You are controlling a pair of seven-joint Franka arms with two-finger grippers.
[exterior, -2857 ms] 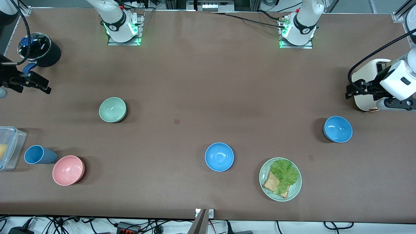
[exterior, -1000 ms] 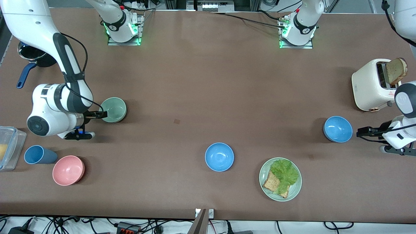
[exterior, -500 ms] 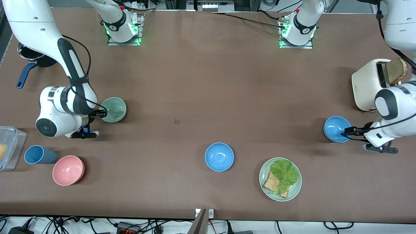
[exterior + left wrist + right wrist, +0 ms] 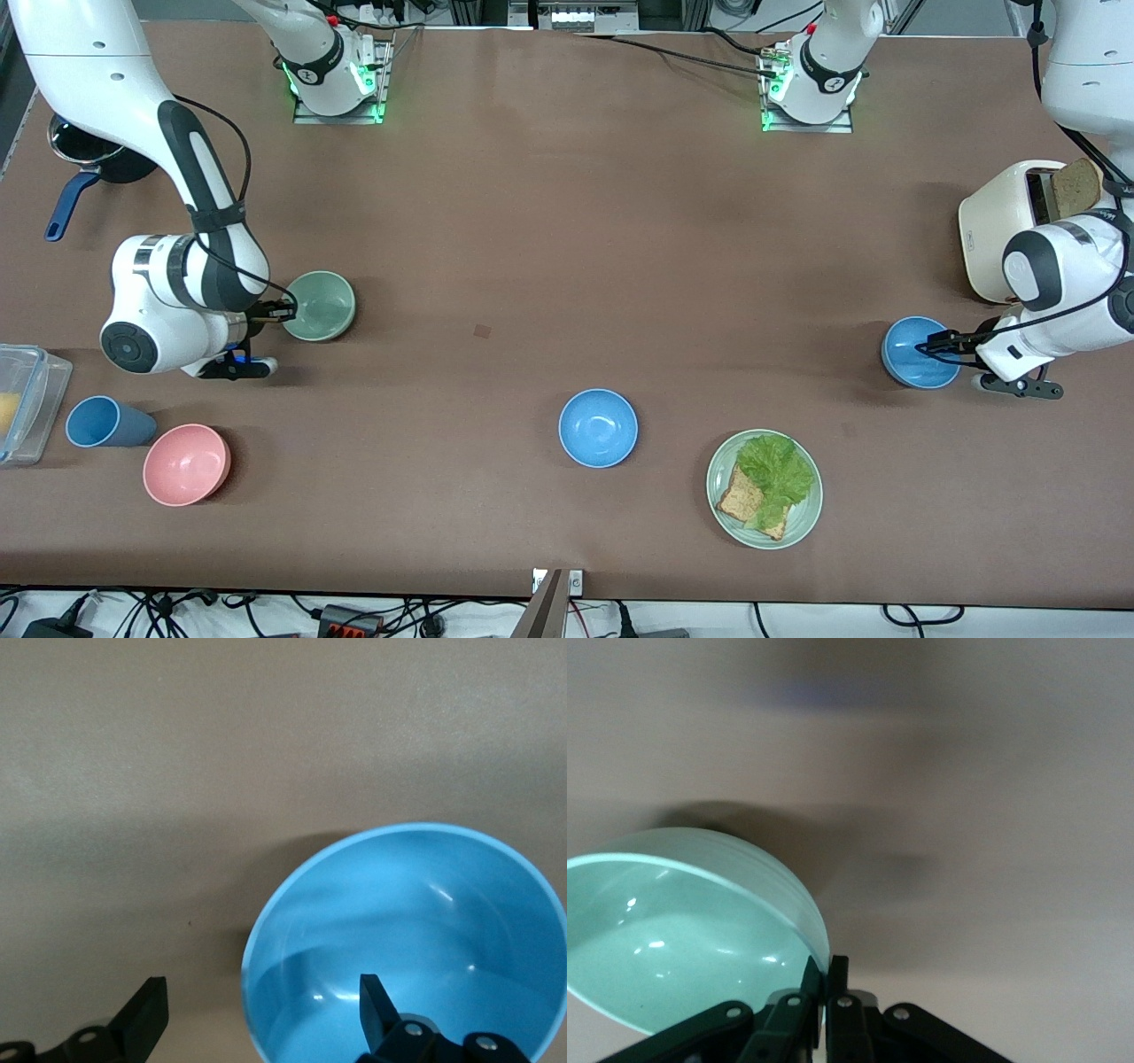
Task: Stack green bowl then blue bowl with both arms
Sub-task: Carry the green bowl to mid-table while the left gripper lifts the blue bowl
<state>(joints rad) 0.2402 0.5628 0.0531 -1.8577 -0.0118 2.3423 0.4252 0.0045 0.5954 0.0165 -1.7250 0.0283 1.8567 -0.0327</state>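
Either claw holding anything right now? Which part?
Right claw is pinched shut on the green bowl at its rim. Left claw is open, straddling the blue bowl rim, not gripping.

Left gripper (image 4: pixel 261 1019) straddling rim of blue bowl (image 4: pixel 416 930): one finger (image 4: pixel 379 1005) sitting inside bowl (glossy, catching highlights), other finger (image 4: pixel 146 1014) hanging outside over brown table (image 4: pixel 177 753). Jaws spread wide, rim between, untouched.

Robot lab: bolted arm bases (image 4: pixel 337 84), cables (image 4: pixel 177 611).

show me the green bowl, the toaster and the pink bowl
green bowl (image 4: pixel 323 304), front view, inside of the bowl
toaster (image 4: pixel 990 226), front view, white side wall
pink bowl (image 4: pixel 185 463), front view, inside of the bowl
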